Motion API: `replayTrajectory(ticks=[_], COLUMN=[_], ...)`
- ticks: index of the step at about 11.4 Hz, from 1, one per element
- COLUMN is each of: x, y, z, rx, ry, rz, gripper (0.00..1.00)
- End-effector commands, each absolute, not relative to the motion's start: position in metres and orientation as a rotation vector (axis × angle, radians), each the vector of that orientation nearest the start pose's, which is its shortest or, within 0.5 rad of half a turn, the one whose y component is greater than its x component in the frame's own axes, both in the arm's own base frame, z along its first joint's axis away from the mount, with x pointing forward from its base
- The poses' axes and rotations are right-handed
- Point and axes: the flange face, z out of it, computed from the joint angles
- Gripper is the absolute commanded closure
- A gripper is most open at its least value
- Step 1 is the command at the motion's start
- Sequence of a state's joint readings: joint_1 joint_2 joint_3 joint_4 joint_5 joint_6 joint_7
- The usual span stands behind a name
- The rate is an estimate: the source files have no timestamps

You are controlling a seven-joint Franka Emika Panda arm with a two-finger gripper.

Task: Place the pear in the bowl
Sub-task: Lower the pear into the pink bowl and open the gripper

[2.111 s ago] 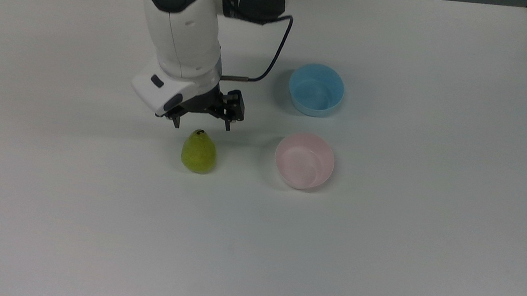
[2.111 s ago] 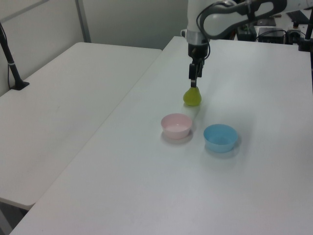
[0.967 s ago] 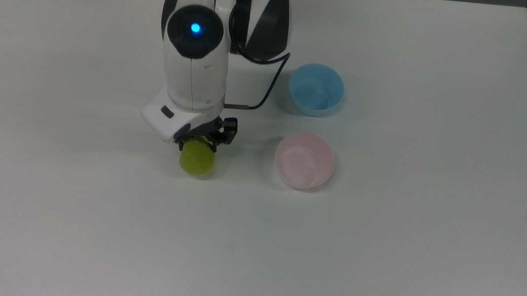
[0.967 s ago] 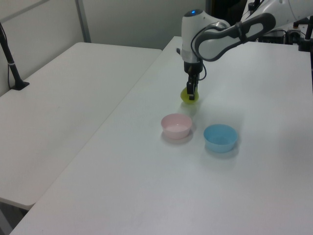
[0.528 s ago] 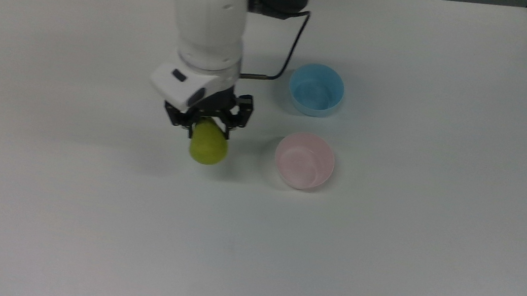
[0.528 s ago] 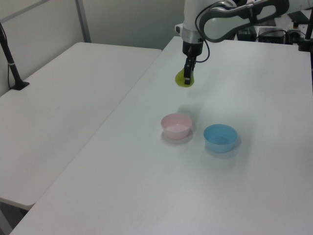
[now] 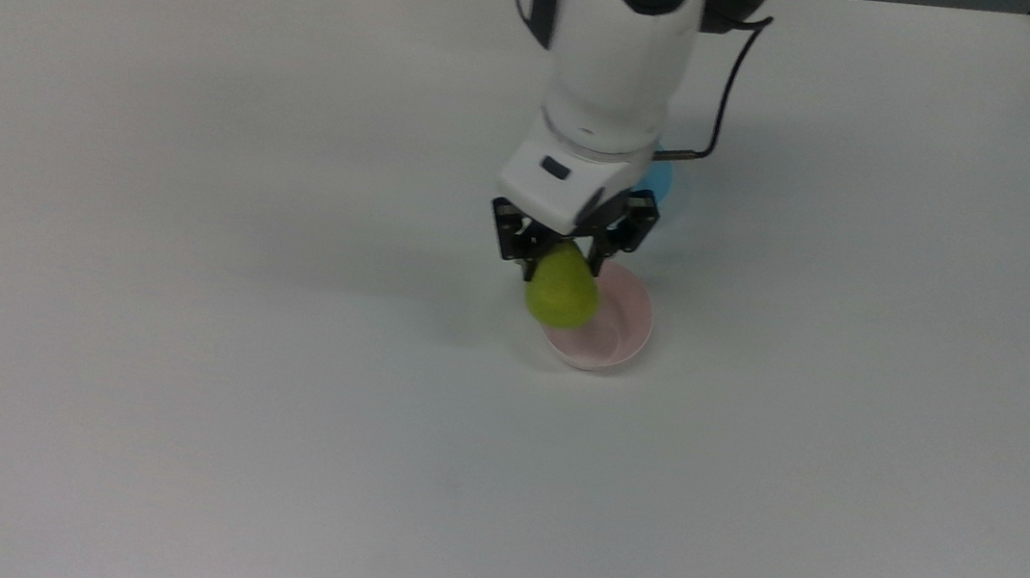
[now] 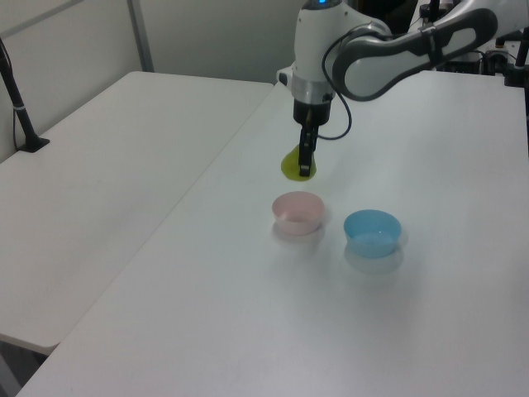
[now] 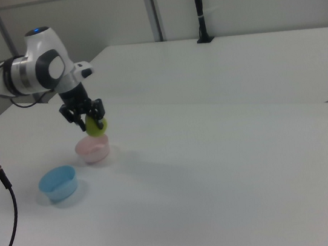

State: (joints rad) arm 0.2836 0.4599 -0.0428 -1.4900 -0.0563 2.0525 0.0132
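Arm angled down — pincer (image 7: 560,257) gripping pear (image 7: 562,291) above bowl (image 7: 611,339).

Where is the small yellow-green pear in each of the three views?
Top view: the small yellow-green pear hangs at centre, over the pale pink plastic bowl's left rim.
Left view: above centre, beyond the bowl.
Right view: left of centre, above the bowl.
Shared landmark: the pink bowl.

The yellow-green pear (image 7: 562,294) hangs in the air, wide end down, over the top view's left rim of the bowl (image 7: 616,339). The pale pink bowl sits upright and empty on the white table.
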Motion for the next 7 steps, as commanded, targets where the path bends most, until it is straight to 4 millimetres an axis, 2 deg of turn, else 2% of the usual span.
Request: replayTrajectory(ticks=[1, 3, 5, 6, 7], x=[0.673, 0.672, 0.681, 0.682, 0.681], y=[0.215, 0.226, 0.228, 0.226, 0.223], z=[0.387, 0.366, 0.353, 0.354, 0.369], rx=[-3.215, -3.226, -3.213, -3.217, -3.212], ry=[-0.409, -0.385, -0.362, -0.362, -0.363], rz=[-0.155, -0.125, -0.214, -0.215, -0.24], gripper=[0.78, 0.75, 0.59, 0.28, 0.0])
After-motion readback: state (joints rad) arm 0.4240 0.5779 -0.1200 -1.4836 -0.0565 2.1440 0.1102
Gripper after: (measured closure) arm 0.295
